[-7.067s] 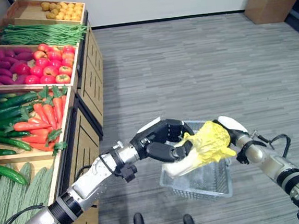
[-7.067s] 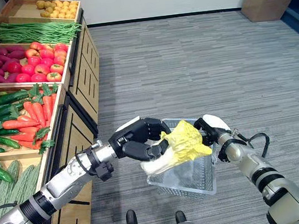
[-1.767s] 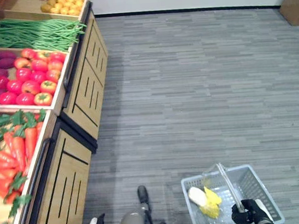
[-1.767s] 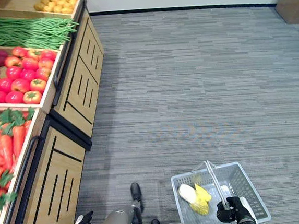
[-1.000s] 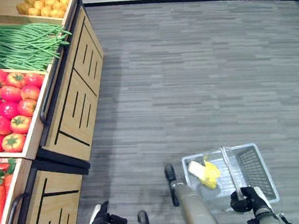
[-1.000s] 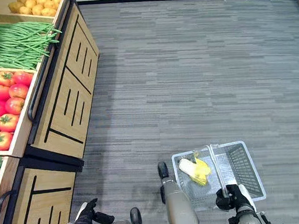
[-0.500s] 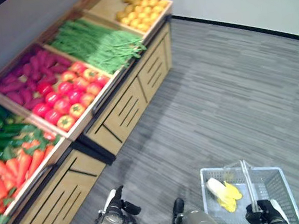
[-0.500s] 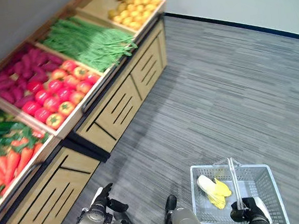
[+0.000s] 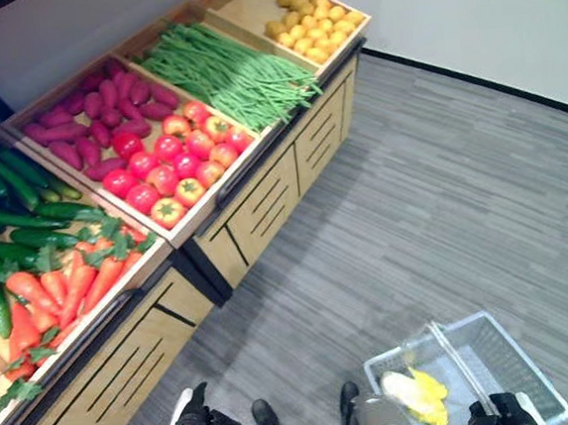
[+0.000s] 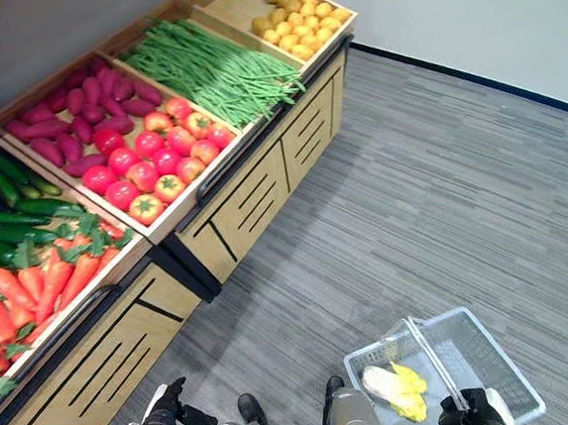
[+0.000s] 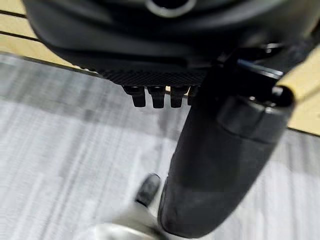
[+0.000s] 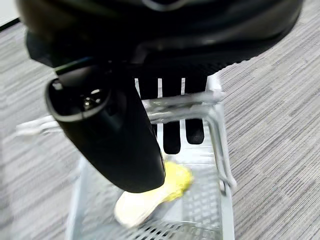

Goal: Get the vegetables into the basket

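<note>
A pale wire basket (image 9: 522,371) hangs low at my right side, above the grey floor. My right hand (image 10: 471,415) is shut on its handle (image 12: 180,102), fingers curled round the bar in the right wrist view. A yellow cabbage with a white stem (image 9: 415,398) lies inside the basket, also seen as the cabbage (image 12: 150,197) under the hand. My left hand (image 10: 161,420) hangs low at my left side near the stand, fingers relaxed and holding nothing.
A wooden produce stand (image 9: 263,199) runs along my left. Its bins hold yellow potatoes (image 9: 312,16), green beans (image 9: 227,73), tomatoes (image 9: 175,162), purple sweet potatoes (image 9: 86,115), carrots (image 9: 67,286) and cucumbers (image 9: 5,212). Grey floor (image 9: 441,189) stretches to the right.
The cabbage my left hand held over the basket now lies in it, and that hand has dropped to my side. The camera has swung towards the stand; my right hand keeps the handle.
</note>
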